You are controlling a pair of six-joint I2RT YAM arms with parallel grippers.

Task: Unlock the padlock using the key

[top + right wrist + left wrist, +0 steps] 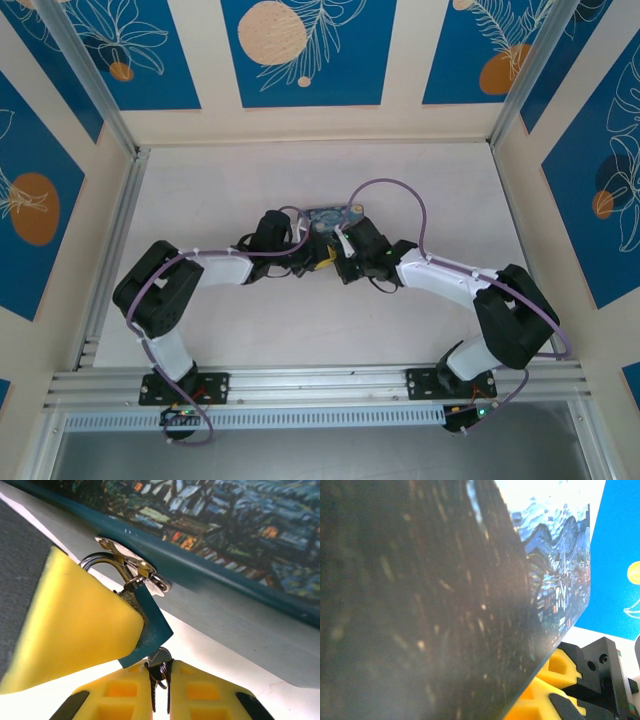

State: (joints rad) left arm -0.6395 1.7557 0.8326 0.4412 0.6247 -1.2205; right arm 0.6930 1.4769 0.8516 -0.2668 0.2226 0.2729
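Note:
The padlock [150, 622] has a teal face and hangs by its steel shackle [95, 560] from a hasp [142, 572] on the painted box [240, 525]. A yellow finger [75, 625] of my left gripper [306, 255] presses against the padlock from the left, shut on it. The key [161, 656] is a small grey metal piece just below the padlock's lower edge. My right gripper [160, 667] is part open, with the key ring between the pads. In the top view my right gripper [338, 263] meets the left one in front of the box [335, 214].
The box's dark side [420, 605] sits very close to the left wrist camera, with a yellow finger [555, 690] at its lower right. White table [220, 200] lies all round. Blue patterned walls [300, 50] and aluminium rails [320, 380] enclose the space.

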